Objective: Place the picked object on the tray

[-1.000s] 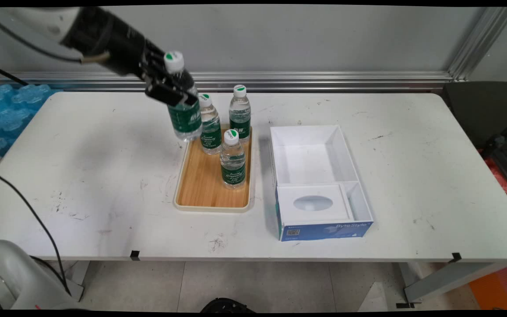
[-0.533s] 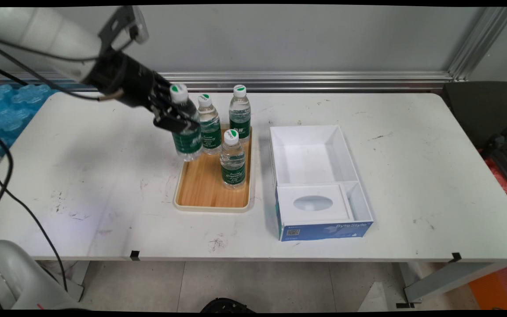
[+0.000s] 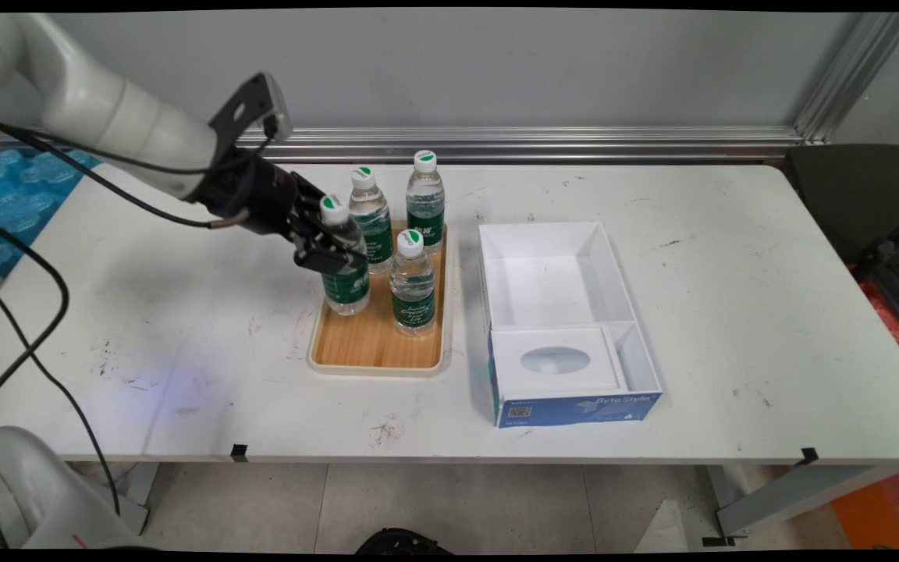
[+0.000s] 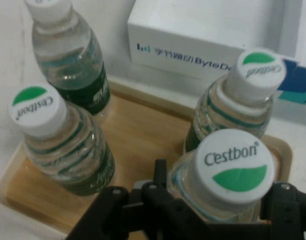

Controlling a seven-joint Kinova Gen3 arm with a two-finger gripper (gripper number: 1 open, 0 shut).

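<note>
My gripper [image 3: 330, 251] is shut on a clear water bottle [image 3: 342, 261] with a green label and a white cap. The bottle stands upright at the left side of the wooden tray [image 3: 364, 339], its base at or just above the tray floor. In the hand view its cap [image 4: 230, 165] sits between the black fingers [image 4: 158, 200]. Three more such bottles stand on the tray: one at the back left [image 3: 370, 218], one at the back right [image 3: 425, 200], one at the right middle [image 3: 412, 282]. In the hand view they show around the held bottle [image 4: 60, 140] [image 4: 68, 55] [image 4: 243, 95].
An open white box [image 3: 563, 316] with a blue front and a white insert stands right of the tray; its side shows in the hand view [image 4: 203, 40]. Blue packs [image 3: 16, 203] lie off the table's left end. Black cables hang from the arm at the left.
The gripper has carried the bottle down and to the right, from high above the tray's back left corner to the tray's left side beside the other bottles.
</note>
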